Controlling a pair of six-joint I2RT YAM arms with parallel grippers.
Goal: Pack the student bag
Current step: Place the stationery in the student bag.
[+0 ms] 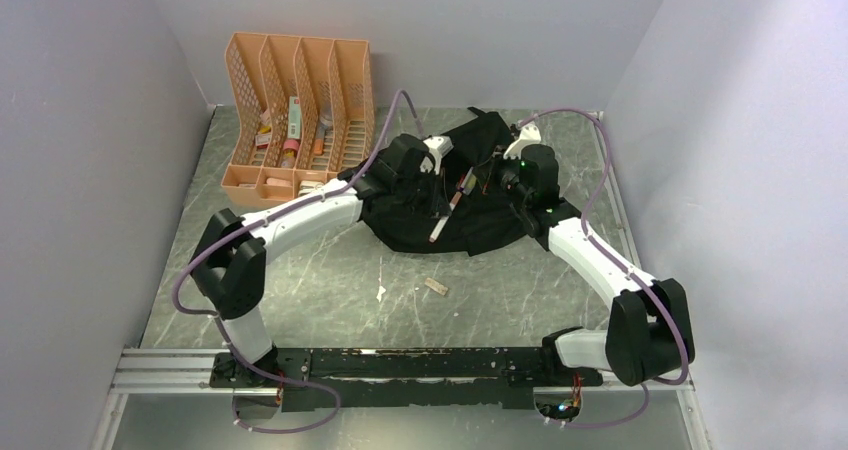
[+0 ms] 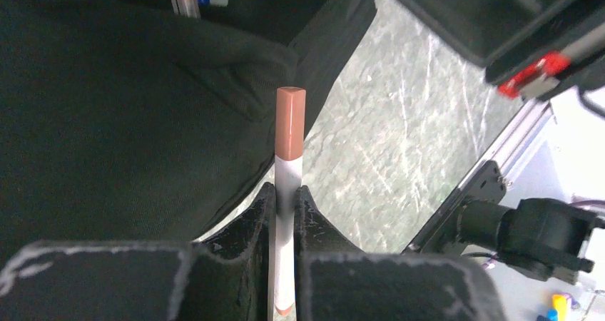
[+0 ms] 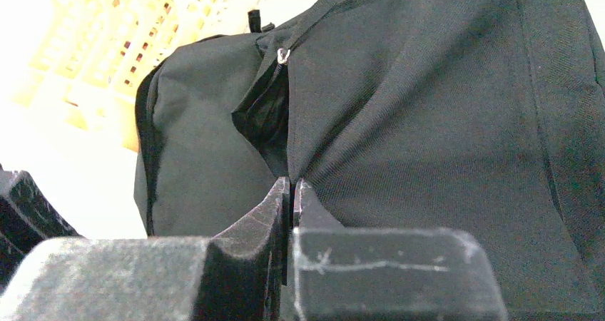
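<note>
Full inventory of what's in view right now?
student bag: one, black, far centre of table
pen: one, white with brown cap, held over the bag's edge
file organiser: one, peach, far left corner, stationery in its slots
tan piece: one, tan, on table in front of bag
scrap: one, white, left of tan piece
table: one, grey-green marble
left gripper: one, black, shut on pen
right gripper: one, black, shut, apparently pinching bag fabric at its zip opening
</note>
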